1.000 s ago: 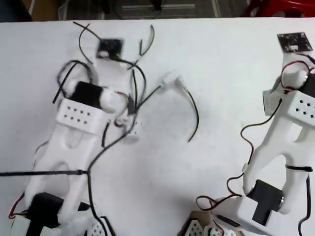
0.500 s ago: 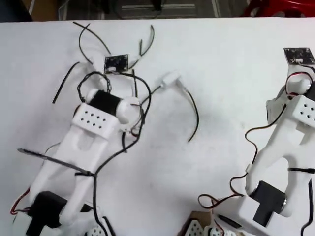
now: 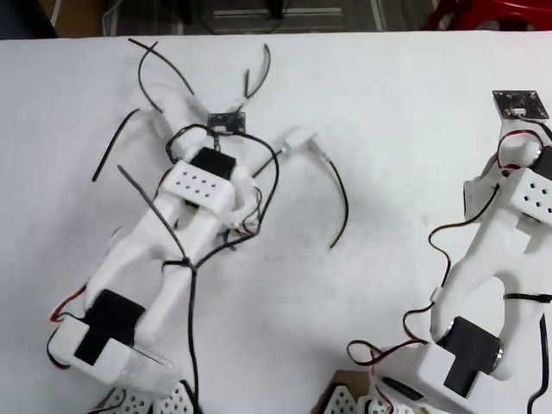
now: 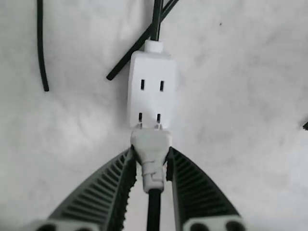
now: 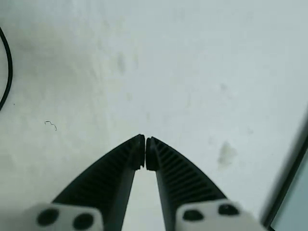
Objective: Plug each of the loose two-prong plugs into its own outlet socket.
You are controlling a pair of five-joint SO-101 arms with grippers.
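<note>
In the left wrist view a white outlet block (image 4: 151,91) lies flat on the table, showing two pairs of slots. My left gripper (image 4: 150,158) is shut on a white two-prong plug (image 4: 151,143), whose prongs sit at the nearer pair of slots with bare metal still showing. The farther pair is empty. A second white outlet block with a plug (image 3: 299,140) already in it lies on the table just right of the left arm (image 3: 185,207), its black cord (image 3: 343,203) curving toward the front. My right gripper (image 5: 145,150) is shut on nothing, over bare table at the far right.
Several loose black cords (image 3: 159,60) lie near the table's back left. Two cord ends (image 4: 41,48) lie beside the outlet block. The right arm (image 3: 504,233) stands at the right edge. The white table (image 3: 405,147) between the arms is open.
The left arm has swung to the right and drawn back from the far edge, its wrist camera now close to the outlet block at its gripper. The right arm has barely shifted.
</note>
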